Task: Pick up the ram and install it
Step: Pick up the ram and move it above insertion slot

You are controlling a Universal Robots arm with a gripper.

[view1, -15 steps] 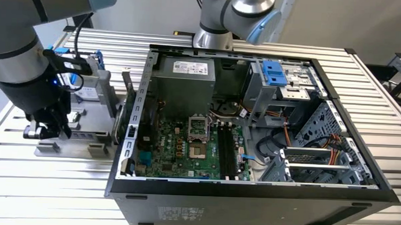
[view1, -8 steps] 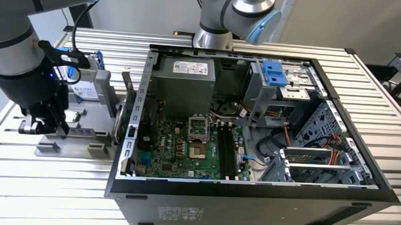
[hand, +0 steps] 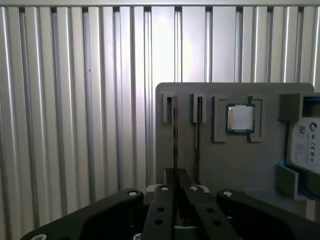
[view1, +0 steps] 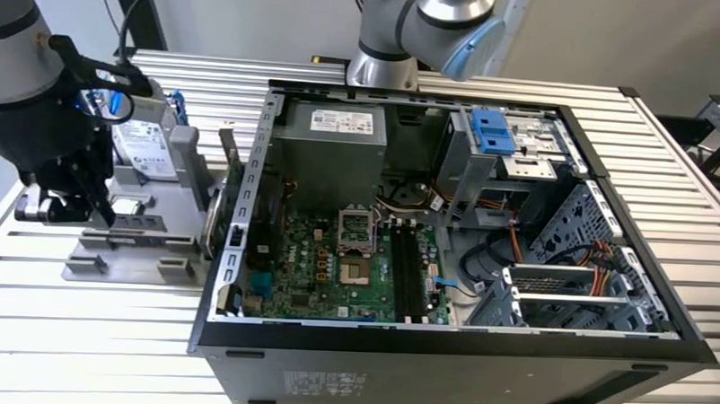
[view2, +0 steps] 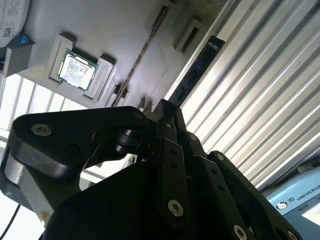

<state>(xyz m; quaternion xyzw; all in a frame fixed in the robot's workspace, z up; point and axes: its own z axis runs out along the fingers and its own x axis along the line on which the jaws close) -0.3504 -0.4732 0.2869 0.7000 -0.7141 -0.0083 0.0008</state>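
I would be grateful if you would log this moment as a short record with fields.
ram: on edge above the grey fixture, outside the computer case
gripper: low over the fixture, at the ram's near end
processor: seated in its fixture pocket
hard drive: on the fixture, in a blue frame
memory slots: on the board in the open case
table: ribbed metal

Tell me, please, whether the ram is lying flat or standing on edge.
On edge: the ram is held long side down above the gray holder, the pincer shut on it.
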